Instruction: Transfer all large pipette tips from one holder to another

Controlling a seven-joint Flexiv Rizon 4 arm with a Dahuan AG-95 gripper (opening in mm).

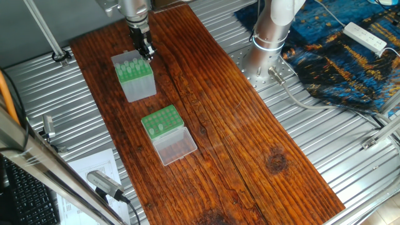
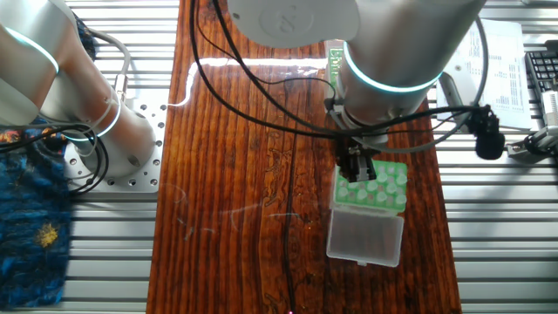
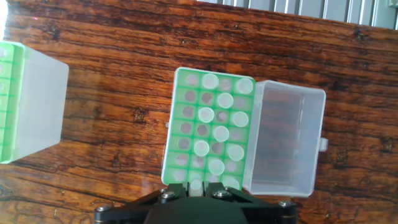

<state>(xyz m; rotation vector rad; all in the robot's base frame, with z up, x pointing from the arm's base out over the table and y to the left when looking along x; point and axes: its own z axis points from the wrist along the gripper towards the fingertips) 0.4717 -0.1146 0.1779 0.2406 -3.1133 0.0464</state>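
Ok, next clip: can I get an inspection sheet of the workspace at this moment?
Surface: wooden board on a ribbed metal table.
Job's things: tall grey-sided box with tips in its top; low green rack, its clear lid open, partly filled with pale tips.
Clutter: papers beside the board.
Hand: hand above the rack's near edge; nearly shut.
Cables: black cables hang over the board.
Surroundings: power strip on a blue cloth; keyboard.
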